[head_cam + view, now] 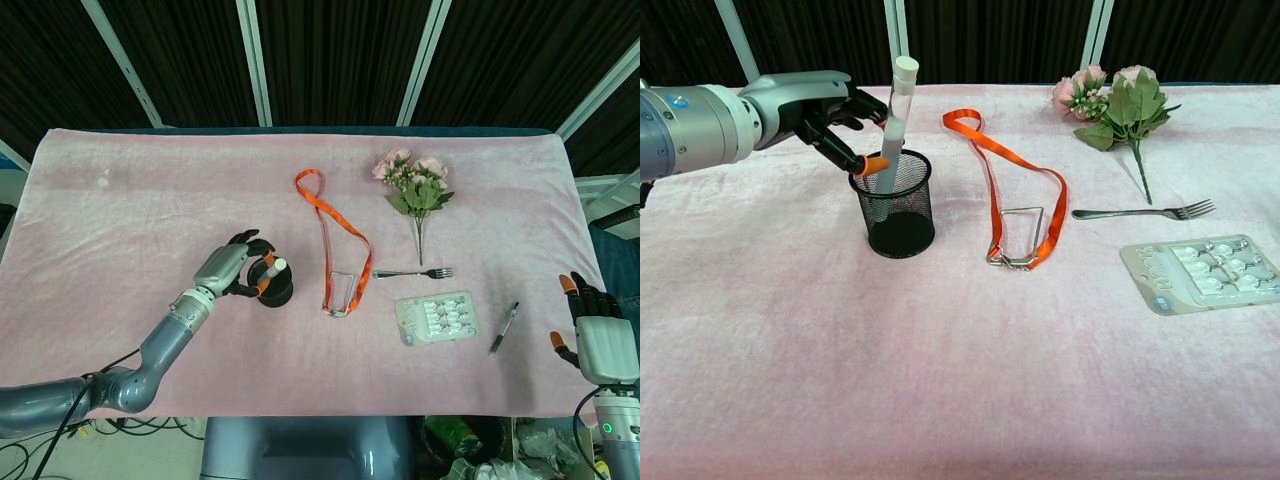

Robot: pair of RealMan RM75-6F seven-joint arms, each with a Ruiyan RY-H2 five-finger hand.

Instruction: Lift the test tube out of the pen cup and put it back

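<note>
The black mesh pen cup [273,290] [896,218] stands on the pink cloth, left of centre. The clear test tube [277,268] [897,112] with a white cap stands inside the cup and leans slightly right, its upper half above the rim. My left hand [232,270] [812,104] is at the cup's left side and pinches the tube just above the rim, an orange-tipped thumb in front and fingers behind. My right hand [592,332] hovers at the table's front right edge, fingers spread and holding nothing.
An orange lanyard [335,240] [1018,190] lies right of the cup. Further right are a flower bunch [418,190] [1110,100], a fork [415,272] [1140,211], a blister pack [437,317] [1205,272] and a pen [503,327].
</note>
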